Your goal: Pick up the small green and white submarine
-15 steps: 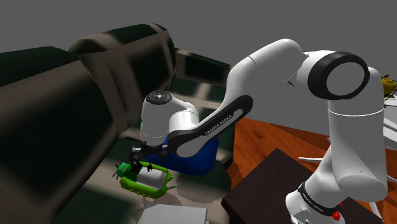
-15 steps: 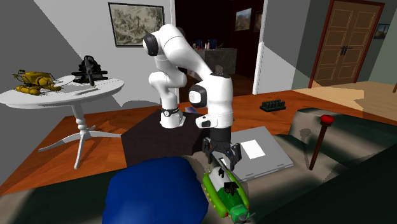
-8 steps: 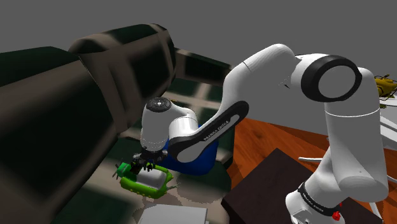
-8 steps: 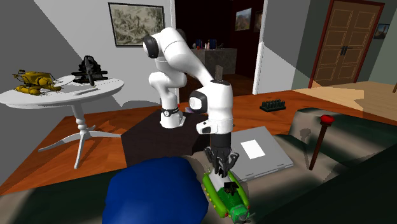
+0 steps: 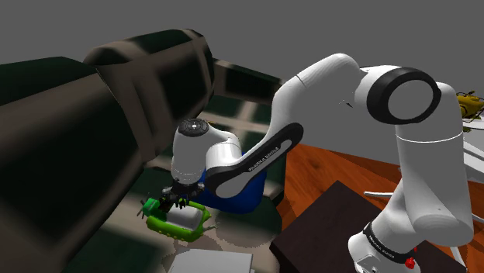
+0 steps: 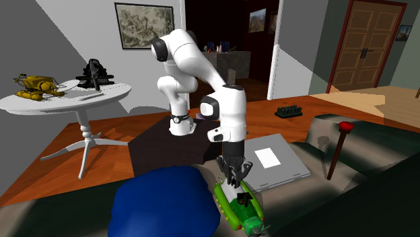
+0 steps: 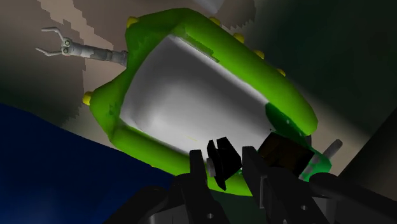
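The small submarine [image 5: 184,220] has a green hull and a white top, and it lies on the dark sofa seat beside a blue cushion [image 5: 242,191]. My gripper [image 5: 176,204] points straight down onto its end. In the second exterior view the gripper [image 6: 232,179] stands on the far end of the submarine [image 6: 239,206]. In the wrist view the submarine [image 7: 191,95] lies close under the gripper [image 7: 235,167], whose black fingers [image 7: 219,159] are drawn close together, shut on a small black part on the hull. A thin grey claw arm sticks out of the hull's far end.
The blue cushion [image 6: 165,205] presses against the submarine's side. A flat grey slab [image 6: 272,161] lies on the seat past the gripper. The dark sofa back [image 5: 70,132] rises beyond. A red-tipped stick [image 6: 342,141] stands upright, and a round white table [image 6: 67,99] is further off.
A second ago the fingers stood open above the submarine. The hand has come down and the fingers have shut on the small black part on its hull. Nothing has moved in the last half second.
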You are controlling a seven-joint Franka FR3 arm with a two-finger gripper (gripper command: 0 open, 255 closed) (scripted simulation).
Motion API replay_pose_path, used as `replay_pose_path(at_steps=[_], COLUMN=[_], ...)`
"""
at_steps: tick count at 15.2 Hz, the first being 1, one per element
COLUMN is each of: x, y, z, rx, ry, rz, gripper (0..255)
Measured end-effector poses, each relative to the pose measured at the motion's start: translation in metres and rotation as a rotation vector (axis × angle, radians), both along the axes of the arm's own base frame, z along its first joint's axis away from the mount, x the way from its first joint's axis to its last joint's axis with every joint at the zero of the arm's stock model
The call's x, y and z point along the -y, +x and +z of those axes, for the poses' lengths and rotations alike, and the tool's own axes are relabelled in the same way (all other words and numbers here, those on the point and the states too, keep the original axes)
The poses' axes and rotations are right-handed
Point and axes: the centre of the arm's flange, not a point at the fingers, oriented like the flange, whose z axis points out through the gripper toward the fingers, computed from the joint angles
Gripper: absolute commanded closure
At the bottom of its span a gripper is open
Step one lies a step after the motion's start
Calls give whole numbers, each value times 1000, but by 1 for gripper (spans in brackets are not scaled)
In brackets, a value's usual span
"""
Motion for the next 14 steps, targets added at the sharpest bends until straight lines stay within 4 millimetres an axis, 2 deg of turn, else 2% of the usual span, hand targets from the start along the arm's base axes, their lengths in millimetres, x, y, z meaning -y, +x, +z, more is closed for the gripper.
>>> replay_pose_path(at_steps=[3,14], x=[0,2], y=[-1,1], z=[10,66], rx=[-3,-3], ry=[-2,-2], rz=[0,0], gripper=[255,255])
